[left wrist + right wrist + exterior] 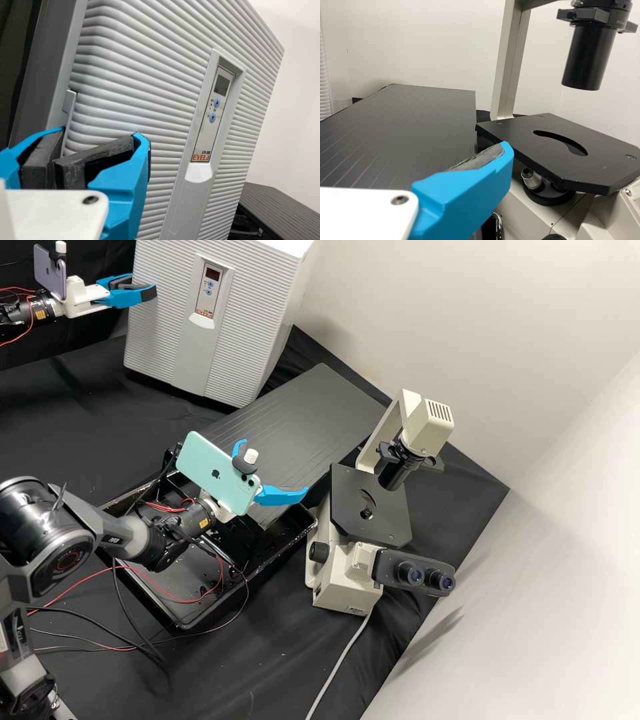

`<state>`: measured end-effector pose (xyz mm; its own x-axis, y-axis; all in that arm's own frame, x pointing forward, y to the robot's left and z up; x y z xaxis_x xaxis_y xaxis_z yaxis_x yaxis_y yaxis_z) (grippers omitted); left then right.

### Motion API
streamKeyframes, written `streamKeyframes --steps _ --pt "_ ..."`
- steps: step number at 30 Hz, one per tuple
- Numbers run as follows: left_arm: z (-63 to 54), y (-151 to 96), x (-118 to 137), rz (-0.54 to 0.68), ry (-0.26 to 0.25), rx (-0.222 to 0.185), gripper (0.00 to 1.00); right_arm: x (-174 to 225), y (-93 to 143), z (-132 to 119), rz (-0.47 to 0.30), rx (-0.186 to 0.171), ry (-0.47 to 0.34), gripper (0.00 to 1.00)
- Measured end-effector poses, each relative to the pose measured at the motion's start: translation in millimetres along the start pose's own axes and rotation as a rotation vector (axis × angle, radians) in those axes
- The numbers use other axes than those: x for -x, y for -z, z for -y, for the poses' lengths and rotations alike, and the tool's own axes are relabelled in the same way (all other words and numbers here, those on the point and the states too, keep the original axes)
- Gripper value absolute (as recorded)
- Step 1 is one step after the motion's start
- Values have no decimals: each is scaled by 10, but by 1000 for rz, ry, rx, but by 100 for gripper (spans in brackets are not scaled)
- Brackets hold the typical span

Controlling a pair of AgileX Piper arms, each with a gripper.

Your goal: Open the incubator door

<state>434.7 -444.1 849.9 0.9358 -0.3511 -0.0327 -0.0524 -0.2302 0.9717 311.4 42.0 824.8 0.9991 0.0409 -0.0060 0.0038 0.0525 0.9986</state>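
Observation:
The white ribbed incubator (247,307) stands at the back of the bench in the high view, its door closed. My left gripper (152,292) is at the door's left edge. In the left wrist view, the ribbed door (130,90) has a small grey handle (69,105) on its edge, and my left gripper (59,157) is shut on this handle, its lower part hidden between the dark pads. Over the black tray, my right gripper (274,467) stands wide open and empty. One blue finger of my right gripper (465,195) shows in the right wrist view, beside the microscope stage.
A microscope (373,507) stands right of the right gripper, its cable running to the front. Between incubator and microscope lies a dark grooved panel (300,420). A black tray (180,623) sits under the right arm, with loose wires around it. A white wall borders the right side.

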Motion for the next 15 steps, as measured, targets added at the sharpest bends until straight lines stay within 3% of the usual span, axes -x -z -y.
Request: streamKeyframes --steps 15 --pt "-19 -40 49 -3 4 -6 0 0 0 0 0 0 0 100"
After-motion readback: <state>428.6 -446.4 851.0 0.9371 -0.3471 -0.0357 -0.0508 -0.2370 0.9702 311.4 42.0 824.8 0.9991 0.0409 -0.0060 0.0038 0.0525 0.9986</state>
